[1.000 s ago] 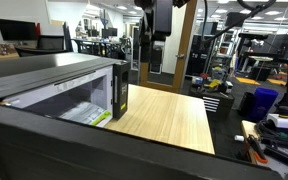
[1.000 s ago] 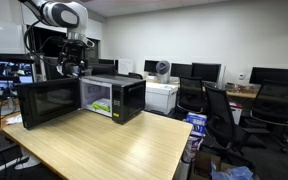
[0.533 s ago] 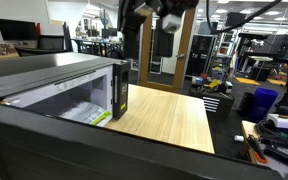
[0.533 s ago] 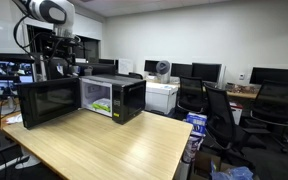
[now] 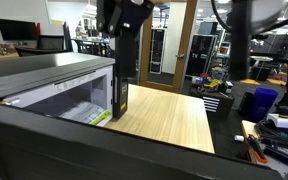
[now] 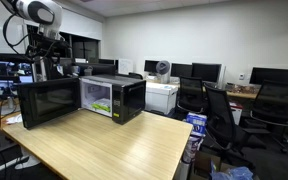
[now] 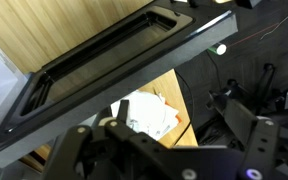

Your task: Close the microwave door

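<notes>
The microwave (image 6: pixel 122 95) sits on a wooden table (image 6: pixel 114 145), at about 12 o'clock on the tabletop in that exterior view. Its door (image 6: pixel 49 102) hangs wide open, swung out to 9 o'clock of the body, with the dark glass panel facing the room. The pale cavity is exposed, and something green (image 6: pixel 102 105) lies inside on its floor.

The arm (image 6: pixel 39 14) rises at 12 o'clock above the open door. In an exterior view the gripper (image 5: pixel 124 30) hangs high over the microwave's front corner, apart from it.

In the wrist view the door (image 7: pixel 114 60) crosses the picture as a dark framed slab running from 8 o'clock to 2 o'clock. The wooden tabletop (image 7: pixel 44 25) shows beyond it at 11 o'clock, and a crumpled white thing (image 7: pixel 149 115) lies below it near the centre. The pincer's dark parts fill the 6 o'clock edge. I cannot tell whether it is released or clenched, and nothing shows between its fingers.
</notes>
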`<action>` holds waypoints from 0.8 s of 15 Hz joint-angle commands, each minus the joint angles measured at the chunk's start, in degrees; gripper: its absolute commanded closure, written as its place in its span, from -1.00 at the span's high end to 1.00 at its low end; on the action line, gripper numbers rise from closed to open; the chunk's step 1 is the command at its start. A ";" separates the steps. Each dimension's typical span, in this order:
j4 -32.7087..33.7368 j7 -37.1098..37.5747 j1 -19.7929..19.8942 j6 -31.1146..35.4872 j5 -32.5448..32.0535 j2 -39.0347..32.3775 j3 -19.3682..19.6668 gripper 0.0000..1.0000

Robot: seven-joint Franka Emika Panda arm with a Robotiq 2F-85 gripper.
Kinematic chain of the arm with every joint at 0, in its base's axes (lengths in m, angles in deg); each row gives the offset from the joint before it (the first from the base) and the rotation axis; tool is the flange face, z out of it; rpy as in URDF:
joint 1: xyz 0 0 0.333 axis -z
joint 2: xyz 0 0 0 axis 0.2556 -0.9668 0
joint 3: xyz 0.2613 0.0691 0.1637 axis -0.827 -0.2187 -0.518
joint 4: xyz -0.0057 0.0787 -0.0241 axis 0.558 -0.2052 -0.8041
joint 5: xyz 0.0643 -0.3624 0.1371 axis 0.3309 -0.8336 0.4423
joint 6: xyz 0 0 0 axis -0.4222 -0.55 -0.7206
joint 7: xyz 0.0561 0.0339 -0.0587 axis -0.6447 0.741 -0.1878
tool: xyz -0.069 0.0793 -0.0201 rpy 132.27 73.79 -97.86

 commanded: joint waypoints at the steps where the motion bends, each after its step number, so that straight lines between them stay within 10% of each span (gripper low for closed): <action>1: -0.10 -6.60 -0.42 -1.35 2.62 0.06 -0.66 0.33; 12: -4.71 -20.95 0.08 -2.45 10.00 -0.45 -0.39 -1.00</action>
